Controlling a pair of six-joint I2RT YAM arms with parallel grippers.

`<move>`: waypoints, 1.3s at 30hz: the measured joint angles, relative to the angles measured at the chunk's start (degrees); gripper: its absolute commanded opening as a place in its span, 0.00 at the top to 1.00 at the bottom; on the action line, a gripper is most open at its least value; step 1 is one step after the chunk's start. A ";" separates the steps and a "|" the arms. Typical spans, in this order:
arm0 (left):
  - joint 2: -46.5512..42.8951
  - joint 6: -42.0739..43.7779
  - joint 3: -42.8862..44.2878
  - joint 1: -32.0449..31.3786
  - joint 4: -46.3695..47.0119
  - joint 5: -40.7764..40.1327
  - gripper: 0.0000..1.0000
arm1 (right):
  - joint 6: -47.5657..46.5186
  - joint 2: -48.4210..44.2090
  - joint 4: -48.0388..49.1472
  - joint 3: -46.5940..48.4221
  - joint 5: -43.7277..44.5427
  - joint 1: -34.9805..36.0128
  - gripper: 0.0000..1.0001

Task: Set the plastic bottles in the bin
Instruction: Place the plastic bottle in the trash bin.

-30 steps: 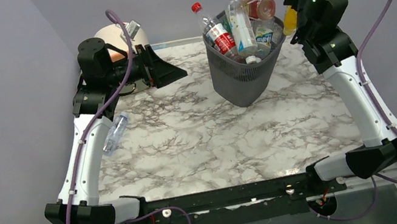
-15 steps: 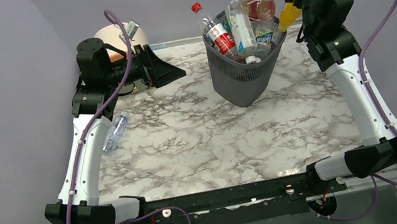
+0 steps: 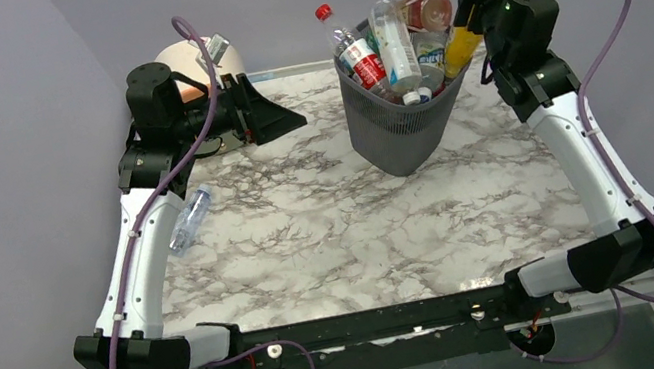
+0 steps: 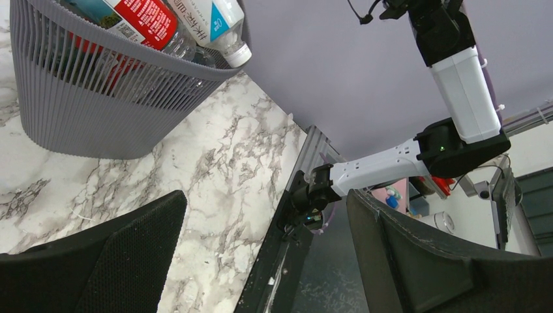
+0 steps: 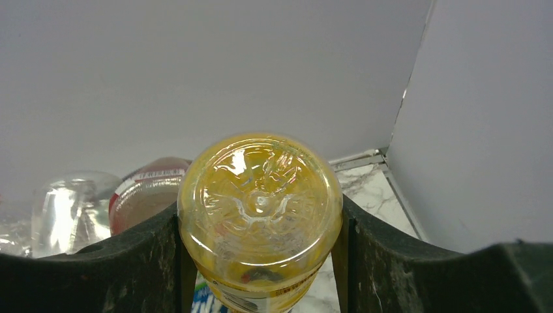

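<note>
The dark grey mesh bin [image 3: 401,136] stands at the back middle, piled with several bottles, among them a red-capped one [image 3: 351,46] and a clear one [image 3: 397,45]. My right gripper [image 3: 467,23] is shut on a yellow bottle [image 3: 457,48] and holds it tilted over the bin's right rim; the wrist view shows its base [image 5: 259,208] between the fingers. A clear bottle [image 3: 189,219] lies on the table at the left, beside my left arm. My left gripper [image 3: 286,119] is open and empty, left of the bin [image 4: 98,104].
A round beige drawer unit [image 3: 185,62] stands at the back left behind my left arm. Grey walls close the back and both sides. The marble table [image 3: 352,231] ends at a metal rail in front.
My right gripper has swung left with the yellow bottle, from beside the bin's right side to over its right rim. The left arm has not moved.
</note>
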 measured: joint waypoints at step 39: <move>0.00 -0.04 0.00 0.02 0.00 -0.04 0.01 | 6.69 -0.90 -7.30 7.58 -3.43 -3.19 0.06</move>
